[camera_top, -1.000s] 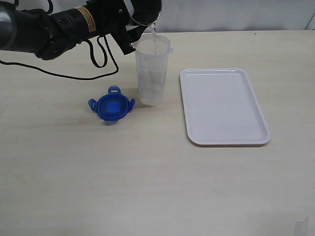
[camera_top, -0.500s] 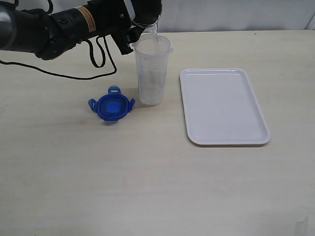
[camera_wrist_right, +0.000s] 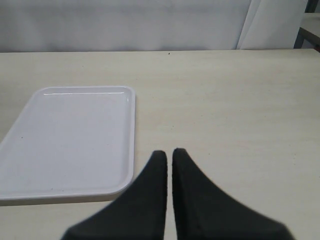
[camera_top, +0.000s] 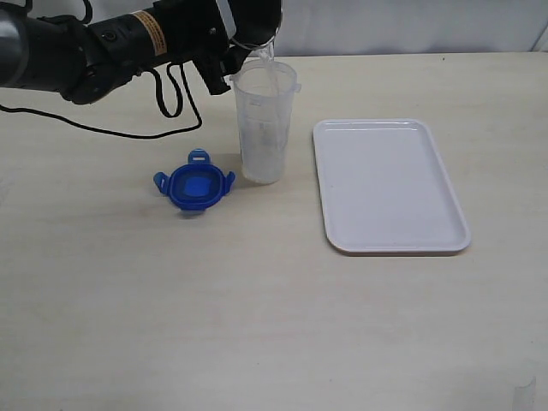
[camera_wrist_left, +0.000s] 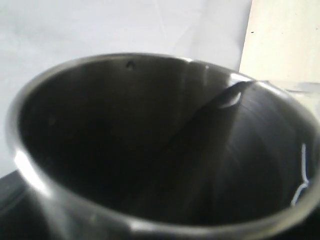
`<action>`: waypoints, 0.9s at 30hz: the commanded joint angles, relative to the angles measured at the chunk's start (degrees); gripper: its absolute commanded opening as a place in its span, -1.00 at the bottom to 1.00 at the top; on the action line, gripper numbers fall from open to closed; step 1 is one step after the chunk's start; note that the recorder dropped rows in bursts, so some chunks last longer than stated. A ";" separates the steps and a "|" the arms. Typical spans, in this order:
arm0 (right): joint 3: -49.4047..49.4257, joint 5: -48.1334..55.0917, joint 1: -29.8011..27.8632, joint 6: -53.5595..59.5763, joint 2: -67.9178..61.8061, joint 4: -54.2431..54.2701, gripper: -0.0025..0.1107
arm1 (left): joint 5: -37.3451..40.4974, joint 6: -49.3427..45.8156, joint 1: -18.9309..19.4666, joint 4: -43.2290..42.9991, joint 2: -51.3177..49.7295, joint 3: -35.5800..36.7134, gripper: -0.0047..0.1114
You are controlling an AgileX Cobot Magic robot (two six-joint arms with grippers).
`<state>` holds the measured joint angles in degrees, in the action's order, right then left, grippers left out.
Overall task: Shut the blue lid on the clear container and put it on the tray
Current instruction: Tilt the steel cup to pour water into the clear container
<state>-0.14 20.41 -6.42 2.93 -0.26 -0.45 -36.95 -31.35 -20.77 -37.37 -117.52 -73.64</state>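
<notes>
Container (camera_top: 264,120), thin-walled, likely slippery, is needing a mid-wall grasp; left gripper (camera_top: 229,50) is clutching steel cup (camera_wrist_left: 125,140); right gripper (camera_wrist_right: 169,156) is sitting clenched.

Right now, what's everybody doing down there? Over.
Left fingers grip steel cup, tipped over clear container. Right fingers shut, empty, near tray. Blue lid off, on table beside container. Nothing on tray.
</notes>
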 commanded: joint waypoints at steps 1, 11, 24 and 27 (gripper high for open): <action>0.14 -0.62 -0.13 0.35 0.26 0.04 -0.88 | -3.69 -1.36 -0.19 0.86 1.09 -1.20 -0.92; 0.14 -0.62 -0.13 0.35 0.26 0.04 -0.88 | -3.69 -4.99 -0.19 0.86 1.09 -1.20 -0.92; 0.14 -0.62 -0.13 0.35 0.26 0.04 -0.88 | -2.26 -9.45 -0.19 0.86 1.09 -1.20 -0.92; 0.14 -0.62 -0.13 0.35 0.26 0.04 -0.88 | -2.03 -10.57 -0.19 0.97 1.09 -1.20 -0.92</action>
<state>-0.14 20.41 -6.42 2.93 -0.26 -0.45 -36.57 -40.88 -20.77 -37.37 -117.52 -73.86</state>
